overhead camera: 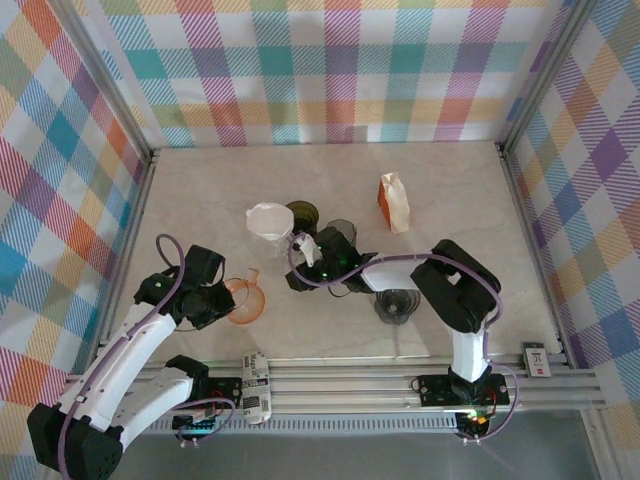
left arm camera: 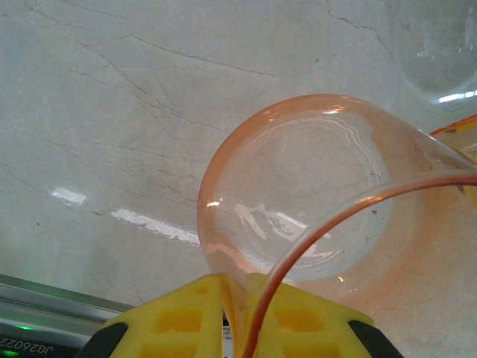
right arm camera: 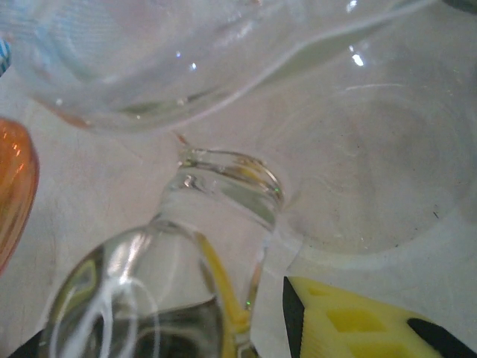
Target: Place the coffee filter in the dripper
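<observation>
The orange see-through dripper lies tilted on the table at front left. My left gripper is shut on its rim. In the left wrist view the rim of the orange dripper runs down between the yellow fingers of the left gripper. The white coffee filter stands as a cone at mid-table, with my right gripper at its near right edge. In the right wrist view a clear glass piece passes between the fingers of the right gripper, which appears shut on it. The clear glass piece covers the left finger.
Dark drippers stand close by: one right behind the filter, one beside my right wrist, one near the front. An orange packet lies at back right. A printed can lies on the front rail.
</observation>
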Action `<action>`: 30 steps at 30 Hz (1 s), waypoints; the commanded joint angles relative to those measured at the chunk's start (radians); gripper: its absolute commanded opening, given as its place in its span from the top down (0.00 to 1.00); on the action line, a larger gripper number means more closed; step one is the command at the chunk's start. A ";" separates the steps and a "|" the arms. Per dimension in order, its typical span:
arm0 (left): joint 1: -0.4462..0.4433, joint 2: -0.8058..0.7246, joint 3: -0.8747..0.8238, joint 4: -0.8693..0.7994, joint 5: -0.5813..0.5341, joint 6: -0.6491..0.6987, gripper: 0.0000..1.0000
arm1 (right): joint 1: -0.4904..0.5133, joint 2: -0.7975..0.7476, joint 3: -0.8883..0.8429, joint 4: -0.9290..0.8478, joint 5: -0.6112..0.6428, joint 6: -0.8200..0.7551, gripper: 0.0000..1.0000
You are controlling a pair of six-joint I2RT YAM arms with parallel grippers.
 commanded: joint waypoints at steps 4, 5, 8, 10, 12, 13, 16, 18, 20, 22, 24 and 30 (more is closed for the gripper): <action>0.013 -0.042 -0.007 -0.028 0.007 -0.008 0.86 | -0.011 0.102 0.137 -0.012 -0.043 -0.007 0.61; 0.013 -0.046 -0.007 -0.031 0.007 -0.008 0.86 | -0.011 0.115 0.155 -0.015 -0.044 -0.005 0.61; 0.013 -0.054 -0.009 -0.032 0.010 -0.009 0.86 | -0.011 0.153 0.209 -0.031 -0.046 -0.001 0.60; 0.013 -0.053 -0.011 -0.031 0.015 -0.009 0.86 | -0.011 0.172 0.235 -0.038 -0.049 0.007 0.60; 0.013 -0.051 -0.012 -0.027 0.018 -0.009 0.86 | -0.011 0.181 0.250 -0.044 -0.049 0.009 0.58; 0.013 -0.048 -0.011 -0.023 0.020 -0.006 0.86 | -0.010 0.180 0.249 -0.044 -0.050 0.012 0.56; 0.014 -0.040 -0.009 -0.015 0.022 -0.006 0.86 | -0.011 0.151 0.218 -0.030 -0.053 0.023 0.46; 0.013 -0.034 -0.010 -0.006 0.027 -0.004 0.86 | -0.009 0.124 0.186 -0.017 -0.053 0.031 0.40; 0.013 -0.032 -0.009 0.005 0.033 -0.006 0.86 | -0.008 0.093 0.150 -0.002 -0.055 0.038 0.34; 0.013 -0.032 -0.009 0.013 0.035 -0.003 0.86 | -0.009 0.053 0.106 0.011 -0.054 0.047 0.30; 0.013 -0.033 -0.006 0.018 0.031 0.000 0.87 | -0.007 0.012 0.054 0.034 -0.059 0.066 0.28; 0.005 -0.021 0.007 0.040 0.047 0.008 0.87 | -0.002 -0.158 -0.138 0.118 -0.036 0.136 0.25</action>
